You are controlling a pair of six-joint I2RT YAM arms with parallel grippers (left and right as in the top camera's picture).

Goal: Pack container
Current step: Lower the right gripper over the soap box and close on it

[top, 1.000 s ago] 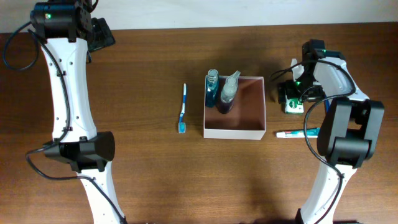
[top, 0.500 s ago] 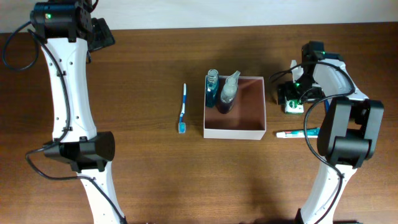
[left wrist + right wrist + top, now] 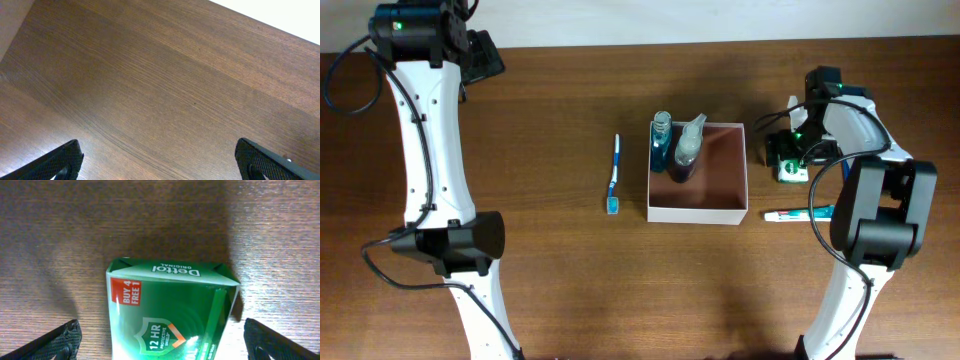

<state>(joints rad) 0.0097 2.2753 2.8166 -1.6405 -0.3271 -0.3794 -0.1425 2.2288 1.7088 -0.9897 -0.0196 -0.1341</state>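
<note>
The container [image 3: 716, 188], a square white-walled box with a pinkish-brown inside, sits mid-table. A blue bottle [image 3: 662, 141] and a dark spray bottle [image 3: 685, 156] stand in its far left corner. My right gripper [image 3: 788, 150] hangs over a green Dettol soap box [image 3: 791, 170] right of the container. In the right wrist view the soap box [image 3: 170, 312] lies between the wide-open fingers [image 3: 62, 341] of the right gripper [image 3: 167, 342], apart from both. My left gripper [image 3: 483, 55] is at the far left corner; the left gripper [image 3: 160, 160] is open over bare wood.
A blue and white toothbrush [image 3: 614, 176] lies left of the container. A toothpaste tube [image 3: 798, 213] lies near the right arm's middle, in front of the soap box. The table's far edge [image 3: 280, 22] runs close behind the left gripper.
</note>
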